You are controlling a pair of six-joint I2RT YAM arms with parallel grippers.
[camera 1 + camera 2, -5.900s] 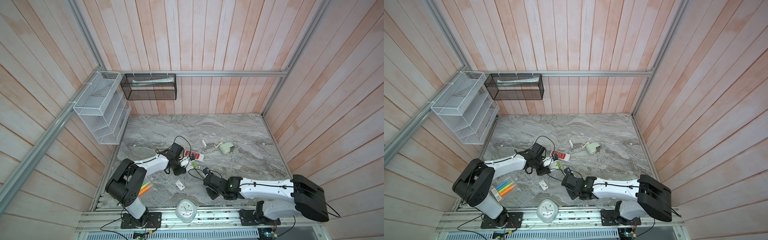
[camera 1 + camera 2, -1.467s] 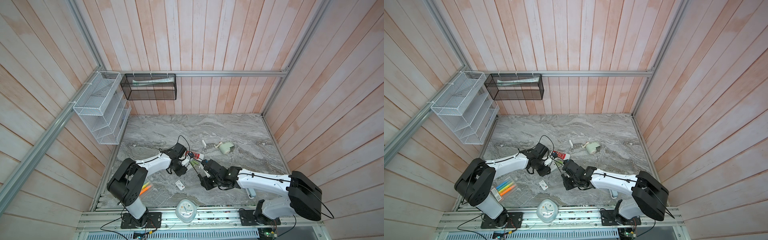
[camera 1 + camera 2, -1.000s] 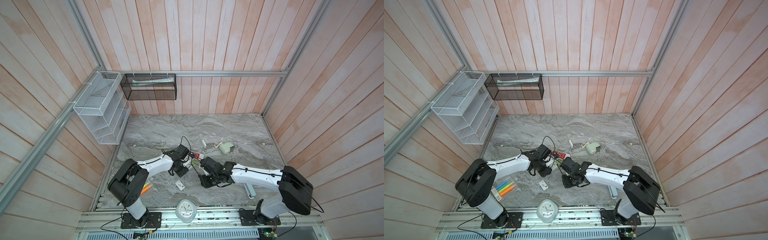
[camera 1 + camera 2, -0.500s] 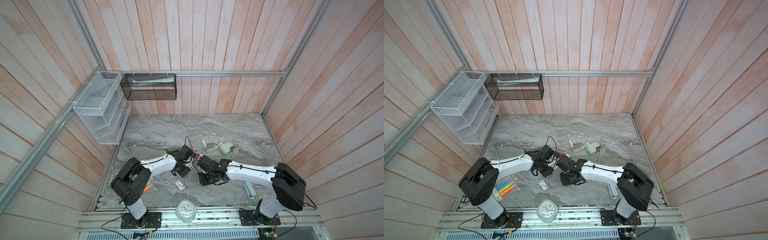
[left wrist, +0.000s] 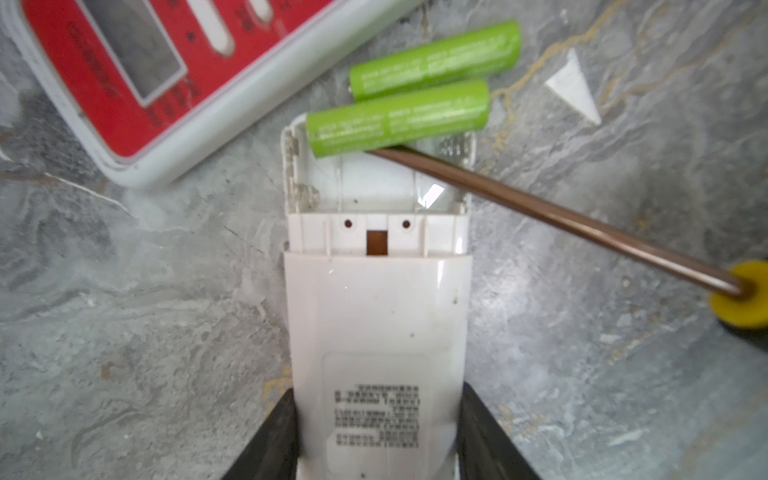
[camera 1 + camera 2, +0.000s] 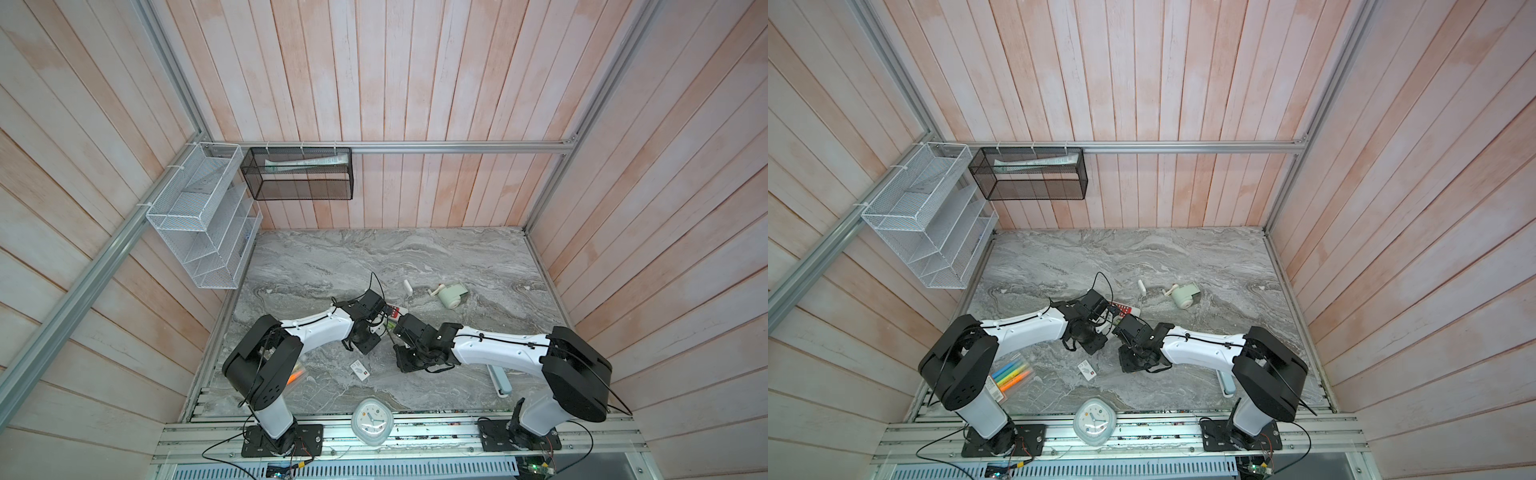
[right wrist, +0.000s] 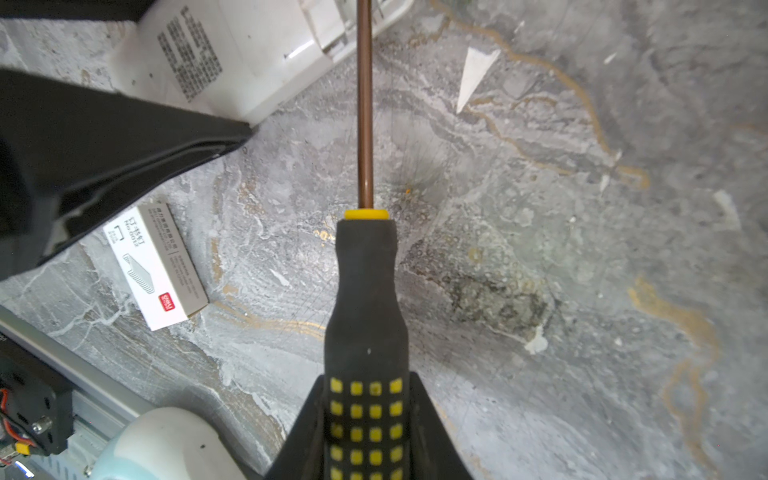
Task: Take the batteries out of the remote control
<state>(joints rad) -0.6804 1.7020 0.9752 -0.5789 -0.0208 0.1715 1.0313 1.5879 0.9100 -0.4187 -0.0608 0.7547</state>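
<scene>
My right claw (image 7: 365, 415), clamped on the screwdriver (image 7: 365, 291), has swung in. Its shaft now props one green battery (image 5: 397, 118) across the open bay of the remote control (image 5: 376, 324), which my left claw (image 5: 376, 415) grips. A second battery (image 5: 434, 58) lies beside it on the table (image 5: 145, 311), so unloading looks nearly done.

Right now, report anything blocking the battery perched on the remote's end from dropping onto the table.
A second battery lies on the table just past the perched battery, alongside it. The screwdriver shaft runs under the perched one. Nothing else visible blocks it.
</scene>
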